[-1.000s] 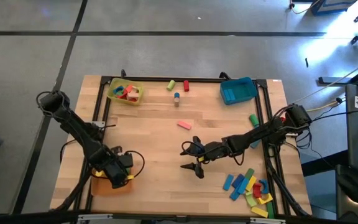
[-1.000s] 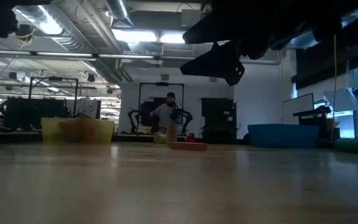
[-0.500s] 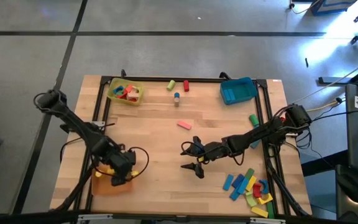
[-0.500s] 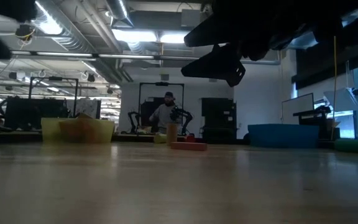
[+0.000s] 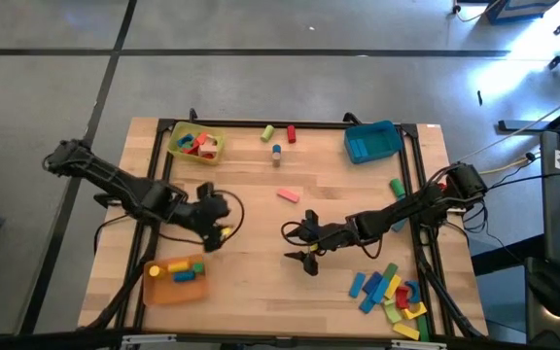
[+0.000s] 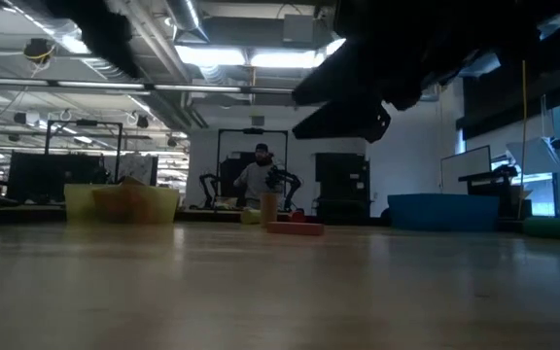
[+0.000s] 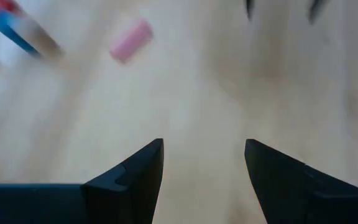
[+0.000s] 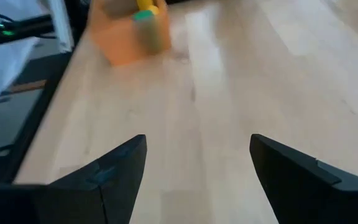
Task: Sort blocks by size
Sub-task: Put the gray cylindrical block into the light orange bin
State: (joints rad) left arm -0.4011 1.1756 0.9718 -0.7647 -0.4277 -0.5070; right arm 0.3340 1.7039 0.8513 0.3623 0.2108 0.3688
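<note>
My left gripper (image 5: 220, 227) (image 7: 204, 155) hangs open and empty above bare wood left of the table's middle. My right gripper (image 5: 296, 245) (image 8: 197, 149) stands open and empty near the middle, pointing toward the table's left edge. A pink block (image 5: 288, 194) (image 7: 130, 40) lies flat between them, a little farther back. Several blocks lie in a loose pile (image 5: 392, 292) at the near right. A green block (image 5: 397, 187) lies by the right edge. Three small cylinders (image 5: 276, 141) lie at the far middle.
An orange tray (image 5: 175, 277) (image 8: 132, 34) at the near left holds yellow, blue and green blocks. A yellow tray (image 5: 195, 143) with blocks stands at the far left, a blue tray (image 5: 372, 141) at the far right. A black frame (image 5: 261, 123) runs round the table.
My left gripper has risen from over the orange tray and swung toward the table's middle and far side, turning as it went. The blocks in the orange tray, covered by it before, now show. My right arm has kept still.
</note>
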